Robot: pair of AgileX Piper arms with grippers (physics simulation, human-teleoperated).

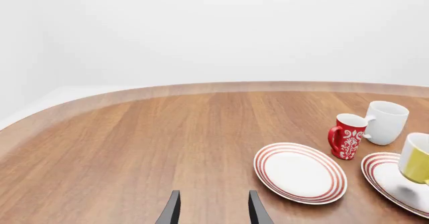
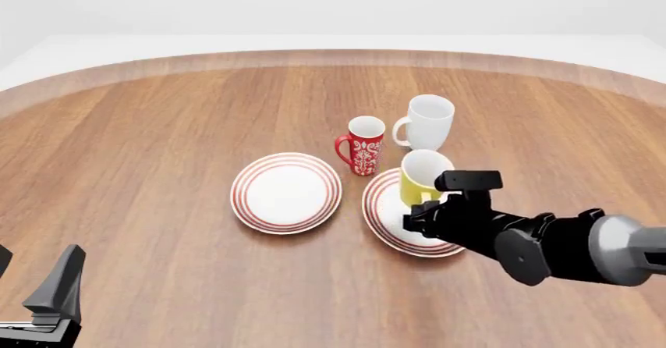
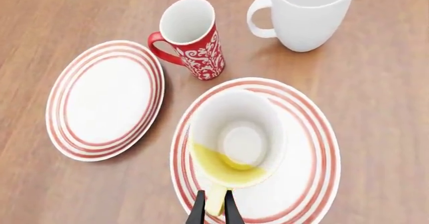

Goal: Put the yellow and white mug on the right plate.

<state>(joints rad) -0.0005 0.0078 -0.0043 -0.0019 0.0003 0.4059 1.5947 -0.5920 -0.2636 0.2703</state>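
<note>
Two arms, two plates and three mugs sit on one wooden table (image 2: 156, 129).

At the lower left corner of the front view the left gripper (image 2: 42, 301) rests apart from everything; in its wrist view the two dark fingers (image 1: 172, 209) stand spread with bare wood between them, grasping nothing.

Moving right, near the frame's centre, lies the first of the two red-ringed plates, the smaller twin plate (image 2: 286, 193), with nothing on it. Just right of it and slightly higher stands the red patterned mug (image 2: 363, 145), upright, handle to the left. Right again and higher is the taller white mug (image 2: 426, 121), also upright.

Below these two mugs, right of centre, lies the right plate (image 2: 383, 207). The yellow and white mug (image 2: 423, 175) is over this plate, upright; whether its base touches the plate cannot be told. The right gripper (image 3: 214, 211), reaching in from the lower right, has its fingers pinched closed on the mug's yellow handle, seen at the bottom of the right wrist view.
</note>
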